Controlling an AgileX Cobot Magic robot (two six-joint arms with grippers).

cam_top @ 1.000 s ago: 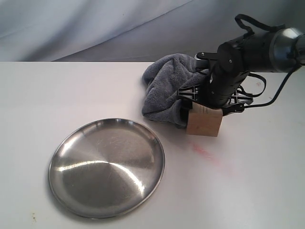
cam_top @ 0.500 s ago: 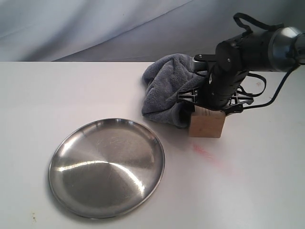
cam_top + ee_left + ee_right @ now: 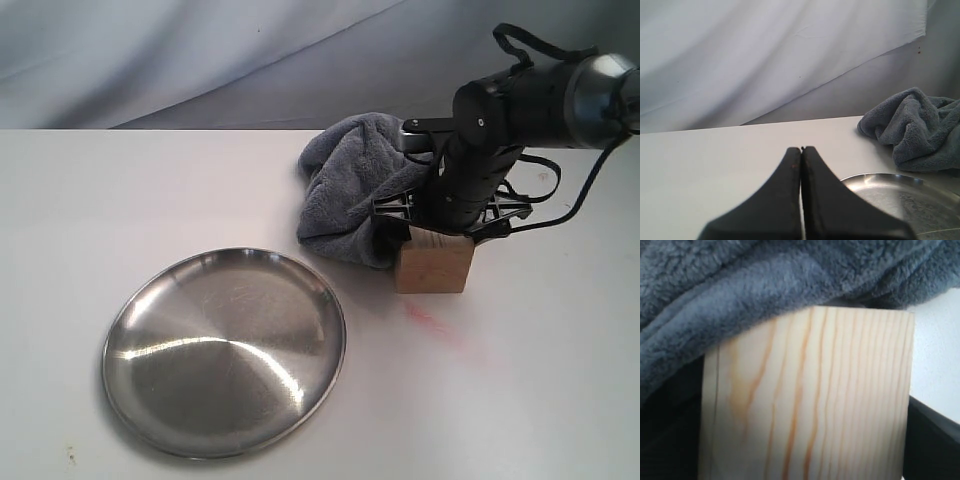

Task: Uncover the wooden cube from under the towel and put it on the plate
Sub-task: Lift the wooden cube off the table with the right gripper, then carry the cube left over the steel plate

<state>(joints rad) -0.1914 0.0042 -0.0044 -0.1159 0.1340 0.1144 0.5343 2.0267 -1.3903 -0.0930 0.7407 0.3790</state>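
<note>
White worktop [image 3: 150,190] carries one plate [image 3: 224,352] at lower left, one towel [image 3: 350,190] bunched at upper right and one wooden cube [image 3: 433,265] touching it, pinched by the right gripper [image 3: 437,230], while the left gripper [image 3: 801,150] is pressed together.

The tips of my right gripper [image 3: 436,230] are lost behind the pale grained wooden cube [image 3: 433,264], right against the fluffy dark grey-blue fleece towel [image 3: 345,185], but they're actually pinching the cube. Up close the cube overflows the frame, one edge under the towel. My left wrist view crops the shiny round steel plate [image 3: 900,200] beside the towel, towel too.
</note>
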